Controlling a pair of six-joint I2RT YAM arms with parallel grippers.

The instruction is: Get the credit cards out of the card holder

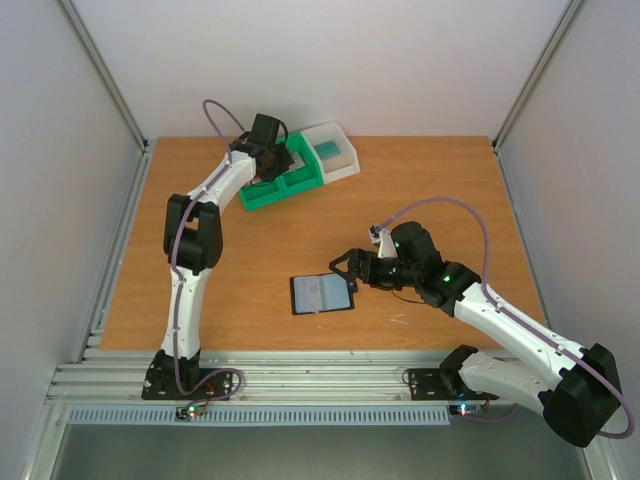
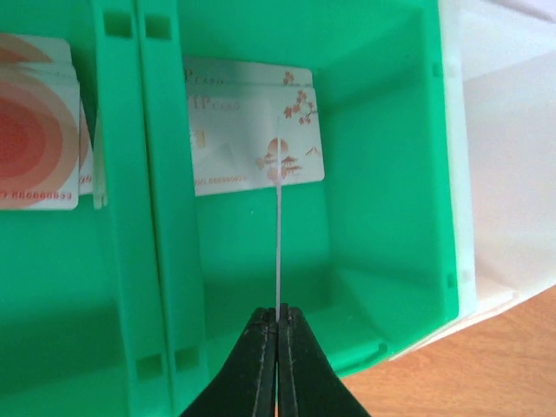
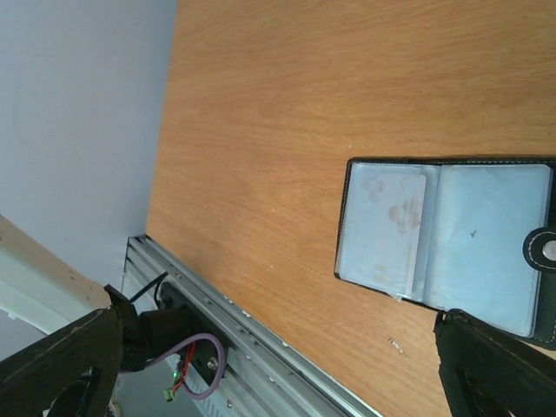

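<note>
The card holder (image 1: pixel 322 293) lies open and flat on the table; in the right wrist view (image 3: pixel 447 239) a pale card (image 3: pixel 389 224) shows inside its left grey-blue pocket, and the clasp tab is at the right edge. My right gripper (image 1: pixel 345 268) is open and empty, just right of the holder. My left gripper (image 2: pixel 278 323) is shut on a thin card (image 2: pixel 278 252) seen edge-on, held over the green bin (image 2: pixel 382 217). Two whitish cards (image 2: pixel 252 130) lie in that compartment. Cards with a red blotch (image 2: pixel 39 122) lie in the compartment to the left.
The green bin (image 1: pixel 283 180) and a white bin (image 1: pixel 335 150) stand at the back of the table. The white bin (image 2: pixel 512 156) adjoins the green one. The table's metal front rail (image 3: pixel 261 347) runs along the near edge.
</note>
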